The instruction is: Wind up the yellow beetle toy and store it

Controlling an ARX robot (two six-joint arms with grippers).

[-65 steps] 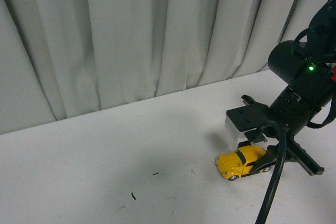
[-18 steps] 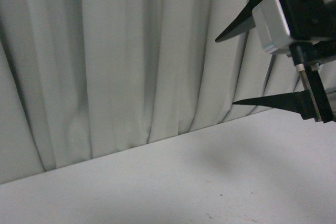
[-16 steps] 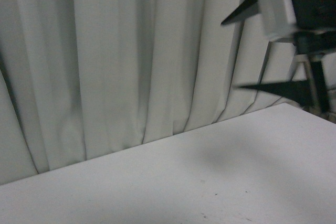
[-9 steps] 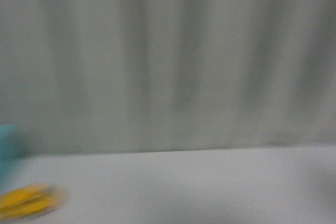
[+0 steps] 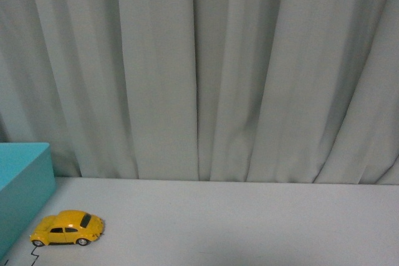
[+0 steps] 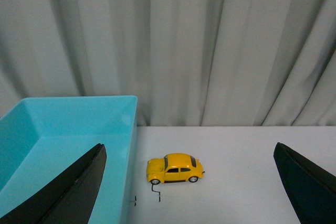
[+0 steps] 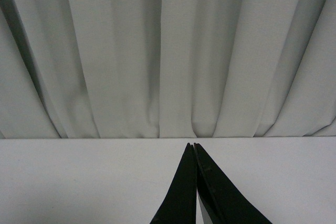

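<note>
There is one yellow beetle toy (image 5: 67, 228) and one turquoise bin (image 6: 68, 113). One white table (image 5: 249, 222) and one pale grey pleated curtain (image 5: 199, 73) show in all three views. Two small black marks, a squiggle (image 6: 155, 194) and a short dash (image 6: 135, 200), can be counted on the tabletop. Two grippers show, the left gripper (image 6: 189, 146) and the right gripper (image 7: 192, 145), each with two black fingers.

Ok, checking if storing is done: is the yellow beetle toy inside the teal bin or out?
Out. The yellow beetle toy stands on its wheels on the table, beside the teal bin, not in it.
</note>
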